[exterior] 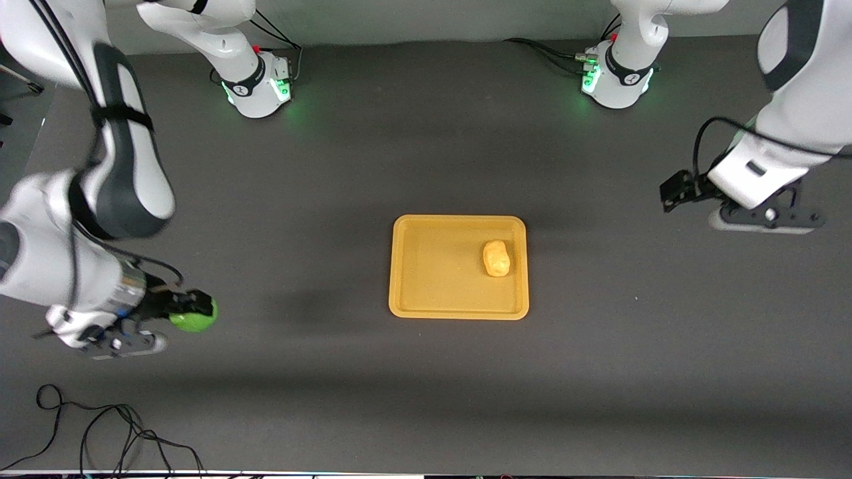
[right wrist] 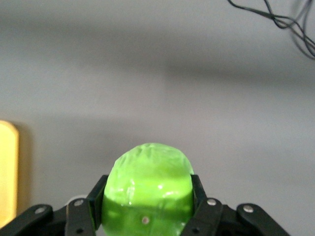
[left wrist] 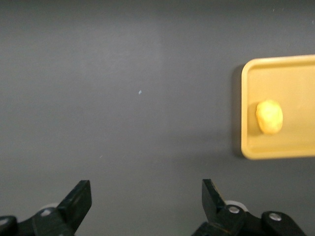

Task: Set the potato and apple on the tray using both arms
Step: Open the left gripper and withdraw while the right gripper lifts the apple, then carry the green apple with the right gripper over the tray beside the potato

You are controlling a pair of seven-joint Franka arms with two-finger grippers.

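The yellow-orange tray (exterior: 432, 266) lies at the table's middle. The potato (exterior: 496, 258) rests in it, toward the left arm's end; both also show in the left wrist view, the tray (left wrist: 251, 147) and the potato (left wrist: 269, 116). My right gripper (exterior: 193, 307) is shut on the green apple (exterior: 194, 318), high over bare table toward the right arm's end. In the right wrist view the apple (right wrist: 147, 177) fills my right gripper (right wrist: 146, 196). My left gripper (exterior: 672, 189) is open and empty over bare table at the left arm's end; its wrist view shows the left gripper (left wrist: 146, 196) with nothing between the fingers.
A loose black cable (exterior: 100, 432) lies on the table near the front camera at the right arm's end, also in the right wrist view (right wrist: 275, 17). The tray's edge (right wrist: 7, 172) shows there. Dark mat surrounds the tray.
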